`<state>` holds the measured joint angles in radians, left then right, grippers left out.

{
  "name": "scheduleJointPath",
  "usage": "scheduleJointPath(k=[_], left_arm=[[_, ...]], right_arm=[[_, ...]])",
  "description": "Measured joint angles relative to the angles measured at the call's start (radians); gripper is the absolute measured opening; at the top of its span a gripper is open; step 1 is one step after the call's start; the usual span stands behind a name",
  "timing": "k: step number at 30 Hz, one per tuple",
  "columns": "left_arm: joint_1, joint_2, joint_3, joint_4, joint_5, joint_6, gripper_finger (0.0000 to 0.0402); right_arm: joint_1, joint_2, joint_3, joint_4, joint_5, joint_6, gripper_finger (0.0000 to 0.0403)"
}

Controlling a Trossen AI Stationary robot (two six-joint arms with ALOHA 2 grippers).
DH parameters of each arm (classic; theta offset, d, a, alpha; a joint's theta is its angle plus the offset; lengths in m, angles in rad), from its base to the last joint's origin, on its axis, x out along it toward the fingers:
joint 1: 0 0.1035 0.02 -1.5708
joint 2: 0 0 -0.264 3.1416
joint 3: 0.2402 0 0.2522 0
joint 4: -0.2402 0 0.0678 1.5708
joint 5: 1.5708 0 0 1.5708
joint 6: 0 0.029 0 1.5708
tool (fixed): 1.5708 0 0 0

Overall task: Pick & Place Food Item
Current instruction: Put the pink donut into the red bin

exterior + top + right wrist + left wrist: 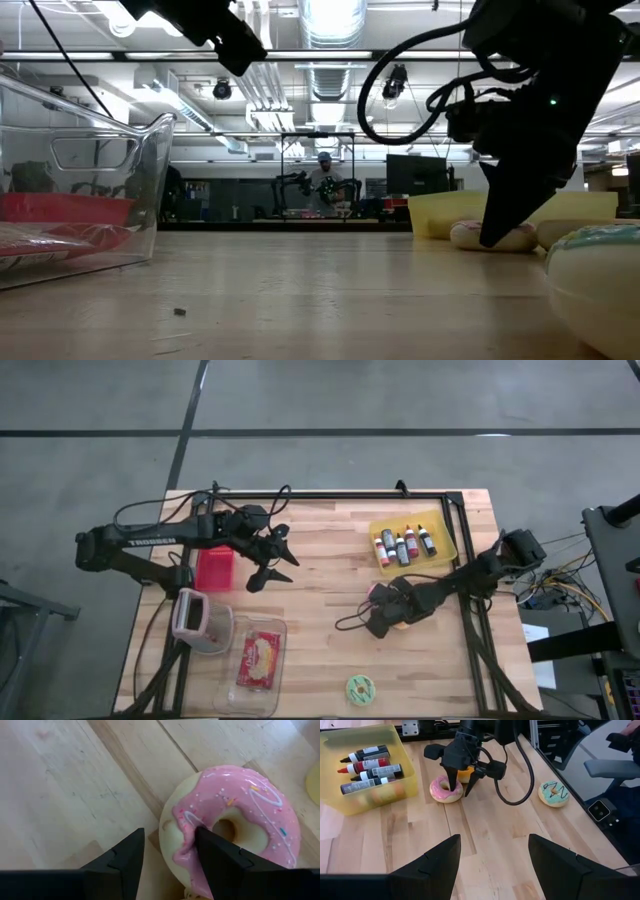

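A pink-iced donut (240, 820) lies flat on the wooden table (320, 650), right of centre (384, 593). My right gripper (167, 832) hangs open over it, pointing steeply down. One finger stands at the hole's rim and the other outside the ring, on the side toward the table's front. The left wrist view shows the same straddle (460, 790). My left gripper (275, 560) is open and held high above the table's left half, with nothing between its fingers. A green-iced donut (360, 688) lies near the front edge. My right gripper comes at the pink donut from above with its fingers on either side of the ring's wall (185, 835). One fingertip (202, 837) shows over the icing at the hole's rim. Whether either finger touches the donut, I cannot tell.
A yellow bin (445, 550) with several small bottles stands at the back right, close behind the donut. A yellow-orange item (466, 772) lies beside the donut, at its front right. A clear container (252, 660) holding a red packet sits front left, beside a red box (214, 568) and a grey-pink object (190, 615).
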<state>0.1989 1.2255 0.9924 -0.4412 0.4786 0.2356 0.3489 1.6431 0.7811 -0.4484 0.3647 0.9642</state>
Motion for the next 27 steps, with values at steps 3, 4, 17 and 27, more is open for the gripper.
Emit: scheduleJointPath(k=[3,4,17,27], left_arm=[[0.000,0.000,0.000,0.000,0.000,0.000,0.0236],[0.000,0.000,0.000,0.000,0.000,0.000,0.0236],[0.000,0.000,0.000,0.000,-0.003,0.000,0.0234],[0.000,0.000,0.000,0.000,-0.002,0.000,0.0234]], right_arm=[[0.000,-0.004,-0.001,0.004,-0.002,0.000,0.0170],[0.000,-0.007,-0.001,0.004,-0.003,0.000,0.0165],[-0.001,-0.010,-0.003,0.008,0.004,-0.039,0.0065],[-0.004,-0.010,-0.003,0.010,0.004,-0.041,0.0028]])
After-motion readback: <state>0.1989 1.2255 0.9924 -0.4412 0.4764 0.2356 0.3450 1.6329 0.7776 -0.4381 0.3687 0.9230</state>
